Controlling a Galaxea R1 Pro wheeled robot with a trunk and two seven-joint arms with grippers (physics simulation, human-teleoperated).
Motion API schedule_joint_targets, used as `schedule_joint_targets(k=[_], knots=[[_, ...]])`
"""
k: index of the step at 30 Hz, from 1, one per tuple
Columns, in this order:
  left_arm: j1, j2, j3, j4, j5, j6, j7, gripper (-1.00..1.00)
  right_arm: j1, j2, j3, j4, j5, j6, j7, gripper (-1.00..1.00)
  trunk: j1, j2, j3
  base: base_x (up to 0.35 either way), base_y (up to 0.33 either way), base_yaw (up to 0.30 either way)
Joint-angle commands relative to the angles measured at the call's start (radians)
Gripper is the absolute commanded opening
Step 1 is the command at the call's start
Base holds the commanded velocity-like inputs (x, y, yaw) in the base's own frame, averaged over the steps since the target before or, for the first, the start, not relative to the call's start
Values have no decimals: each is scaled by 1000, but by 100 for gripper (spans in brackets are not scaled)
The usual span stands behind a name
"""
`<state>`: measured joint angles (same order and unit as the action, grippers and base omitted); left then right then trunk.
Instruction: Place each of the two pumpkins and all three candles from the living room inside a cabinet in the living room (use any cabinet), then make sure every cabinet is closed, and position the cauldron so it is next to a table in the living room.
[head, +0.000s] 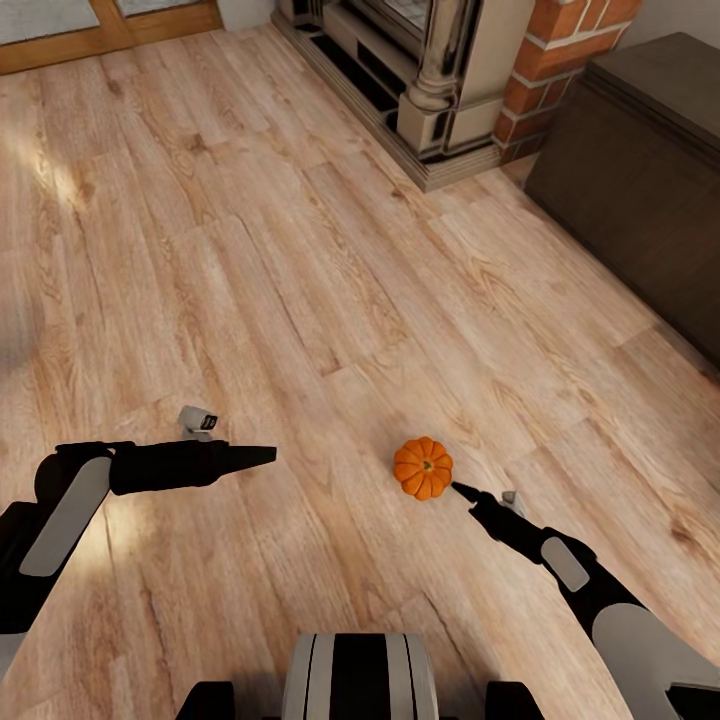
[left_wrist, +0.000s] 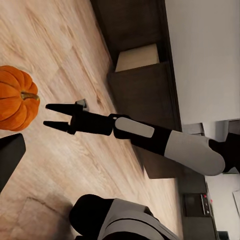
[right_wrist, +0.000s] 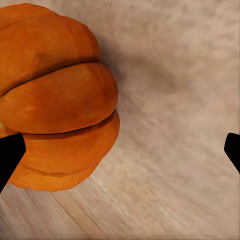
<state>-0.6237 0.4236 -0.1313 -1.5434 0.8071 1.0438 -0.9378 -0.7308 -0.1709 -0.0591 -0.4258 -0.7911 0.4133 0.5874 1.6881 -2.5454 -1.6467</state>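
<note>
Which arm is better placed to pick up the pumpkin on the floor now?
Right. The right gripper is open with its tips just beside the pumpkin, while the left gripper points at it from farther away across the bare floor.

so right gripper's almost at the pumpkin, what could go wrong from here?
1. Off-centre grasp: in the right wrist view the pumpkin sits toward one finger, not midway in the open right gripper. Closing now may pinch only its edge.
2. Rolling: it is round and lies free on the wooden floor; a fingertip nudge could push it away.
3. Later carry: the dark cabinet stands well off to the side, so a weak grip could drop it on the way.
</note>
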Motion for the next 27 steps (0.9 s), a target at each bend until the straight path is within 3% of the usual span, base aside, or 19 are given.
schedule_joint_targets(k=[1,27], knots=[[-1,0,-1,0,1,3,-3,100,0,0,3,0,-6,8,1,100,0,0,-1,0,0,0],[-1,-1,-2,-1,0,3,-3,100,-1,-2,16,0,-5,7,75,100,0,0,-1,4,0,0]])
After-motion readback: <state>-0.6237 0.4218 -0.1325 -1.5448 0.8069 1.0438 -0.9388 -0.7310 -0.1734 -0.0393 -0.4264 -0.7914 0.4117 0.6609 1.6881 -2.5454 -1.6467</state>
